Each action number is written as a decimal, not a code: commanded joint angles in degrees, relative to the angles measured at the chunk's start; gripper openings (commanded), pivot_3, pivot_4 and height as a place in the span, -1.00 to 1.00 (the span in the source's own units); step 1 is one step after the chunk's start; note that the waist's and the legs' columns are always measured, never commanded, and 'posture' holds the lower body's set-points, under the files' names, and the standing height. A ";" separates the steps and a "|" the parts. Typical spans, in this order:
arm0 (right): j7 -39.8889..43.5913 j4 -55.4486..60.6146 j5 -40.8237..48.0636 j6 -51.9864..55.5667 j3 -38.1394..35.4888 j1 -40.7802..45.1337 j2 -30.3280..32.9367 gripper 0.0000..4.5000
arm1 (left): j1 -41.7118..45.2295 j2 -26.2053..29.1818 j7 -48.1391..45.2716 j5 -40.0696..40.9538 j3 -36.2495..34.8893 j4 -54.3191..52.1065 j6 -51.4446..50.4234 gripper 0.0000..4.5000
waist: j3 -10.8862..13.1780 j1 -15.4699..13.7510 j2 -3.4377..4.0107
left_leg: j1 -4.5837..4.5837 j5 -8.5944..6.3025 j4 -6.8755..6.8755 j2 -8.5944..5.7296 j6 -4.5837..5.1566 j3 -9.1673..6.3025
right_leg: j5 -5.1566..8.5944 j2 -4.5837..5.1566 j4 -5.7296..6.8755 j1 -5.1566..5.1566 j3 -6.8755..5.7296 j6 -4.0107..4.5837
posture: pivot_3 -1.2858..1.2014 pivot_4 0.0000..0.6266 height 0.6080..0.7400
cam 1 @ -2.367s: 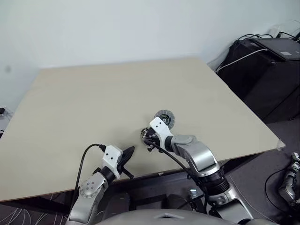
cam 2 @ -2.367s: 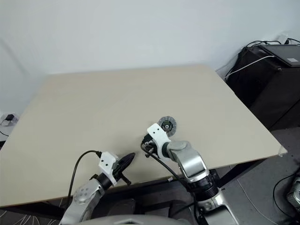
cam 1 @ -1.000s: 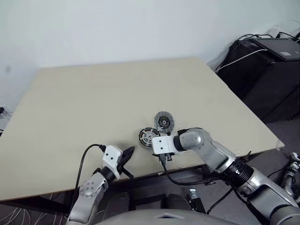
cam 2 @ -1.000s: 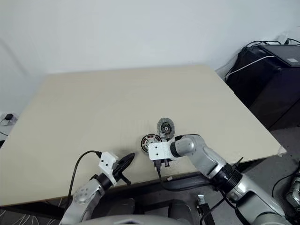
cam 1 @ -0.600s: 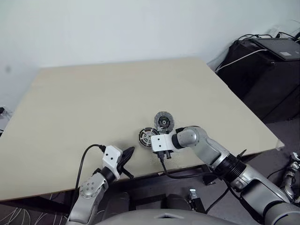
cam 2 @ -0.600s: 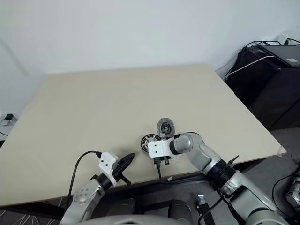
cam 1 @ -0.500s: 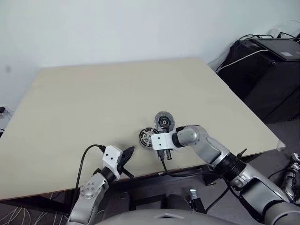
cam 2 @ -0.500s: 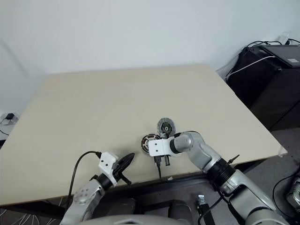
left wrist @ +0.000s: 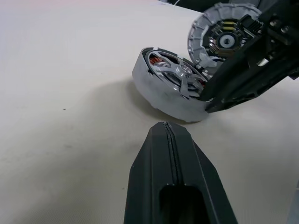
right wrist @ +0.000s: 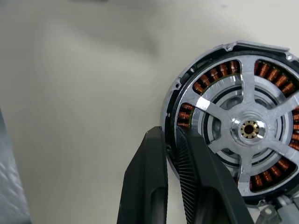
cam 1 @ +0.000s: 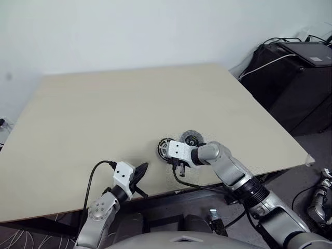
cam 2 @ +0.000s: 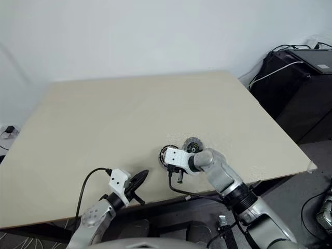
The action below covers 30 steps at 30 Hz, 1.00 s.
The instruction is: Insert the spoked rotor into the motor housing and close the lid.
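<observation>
both right gripper (right wrist: 169, 154) fingers have closed onto the housing (right wrist: 236, 119) rim, rotor (right wrist: 247, 128) inside; lid (cam 1: 191, 138) now leans beside it, left gripper (left wrist: 169, 140) shut.

Silver-grey metallic arms with rounded joint housings and ribbed black collars. White angular bracket at each wrist. Left gripper (cam 1: 140, 171): two smooth black tapered fingers. Right gripper (right wrist: 174, 154): black fingers, one inner face finely ribbed. Black cable (cam 1: 94, 179) looping from left wrist.

The right gripper (right wrist: 170, 154) has swung in and closed its jaws on the motor housing's (right wrist: 236, 121) rim, and the lid (cam 1: 191, 138) now sits further right.
</observation>
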State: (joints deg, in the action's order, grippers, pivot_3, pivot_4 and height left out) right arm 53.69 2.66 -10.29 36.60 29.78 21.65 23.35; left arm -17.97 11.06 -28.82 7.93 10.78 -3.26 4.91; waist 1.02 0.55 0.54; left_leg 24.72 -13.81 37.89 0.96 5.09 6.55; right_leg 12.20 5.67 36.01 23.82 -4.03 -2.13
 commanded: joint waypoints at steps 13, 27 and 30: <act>-2.19 11.55 7.87 17.42 0.27 2.07 -1.33 -0.96 | 0.42 -0.35 -0.21 0.76 0.35 -1.99 -0.03 -1.00 | 0.02 0.07 0.03 | 0.01 -0.01 -0.02 -0.01 0.01 0.00 | 0.00 0.02 -0.02 0.01 -0.03 0.00 | 0.03 -1.00 1.00; -8.26 7.22 10.04 14.23 0.07 3.20 -6.68 -0.14 | 0.29 -0.49 -0.20 0.80 0.26 -1.71 0.27 -1.00 | 0.03 0.14 0.03 | 0.00 0.00 -0.03 0.00 0.00 0.01 | 0.00 -0.01 -0.01 0.01 -0.03 -0.01 | 0.03 -1.00 1.00; -9.65 8.61 11.90 14.74 -1.13 3.26 -9.24 0.31 | 0.28 -0.46 -0.34 0.86 0.28 -1.55 0.32 -1.00 | 0.03 0.11 0.03 | 0.01 0.00 -0.04 -0.01 0.00 0.01 | 0.00 0.00 -0.01 0.01 -0.03 -0.01 | 0.03 -1.00 1.00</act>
State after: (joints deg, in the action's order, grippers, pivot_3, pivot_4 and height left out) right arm 44.91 8.49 0.39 51.72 30.75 23.90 14.90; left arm -18.08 10.88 -28.80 7.96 10.84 -3.26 4.36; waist 1.04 0.66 0.56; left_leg 24.73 -13.81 37.84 0.95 5.09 6.56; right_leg 12.20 5.66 36.00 23.83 -4.06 -2.14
